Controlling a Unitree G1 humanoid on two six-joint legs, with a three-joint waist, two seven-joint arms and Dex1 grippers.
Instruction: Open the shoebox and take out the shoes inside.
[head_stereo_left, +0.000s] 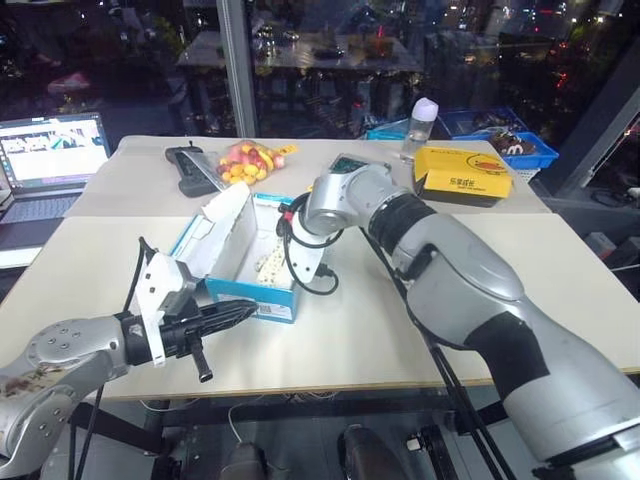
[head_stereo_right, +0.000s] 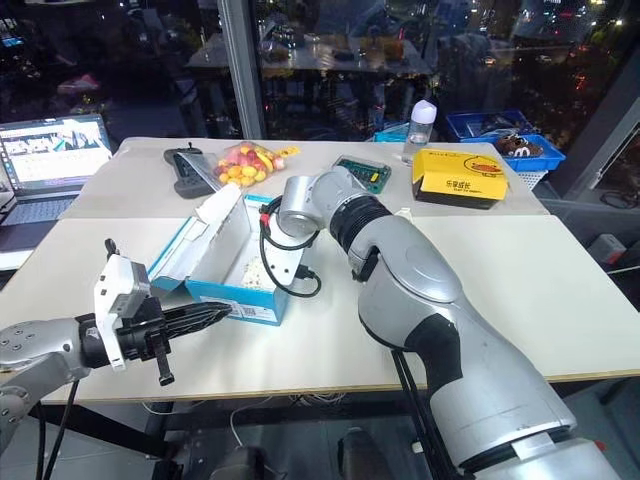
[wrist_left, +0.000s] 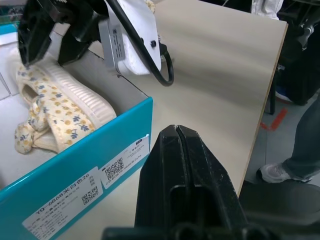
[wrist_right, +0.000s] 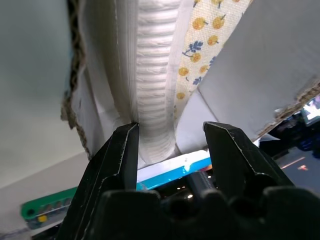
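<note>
The blue shoebox (head_stereo_left: 236, 294) stands open on the table, its lid (head_stereo_left: 225, 235) tipped up on the left side. Inside lie the shoes (wrist_left: 55, 110), cream with small flower prints and ribbed pale soles. My right gripper (wrist_right: 170, 145) reaches down into the box, open, its fingers either side of one shoe's ribbed sole (wrist_right: 152, 75) without clamping it. In the left wrist view it hangs over that shoe's far end. My left gripper (head_stereo_left: 240, 313) is shut and empty, level, just outside the box's near blue wall (wrist_left: 85, 165).
Behind the box on the far table are a yellow box with a duck logo (head_stereo_left: 462, 172), a bag of fruit (head_stereo_left: 245, 160), a black controller (head_stereo_left: 190, 170), a bottle (head_stereo_left: 422, 125) and a blue basket (head_stereo_left: 520, 150). A laptop (head_stereo_left: 50, 160) sits far left. A person's leg (wrist_left: 295, 150) stands beside the table.
</note>
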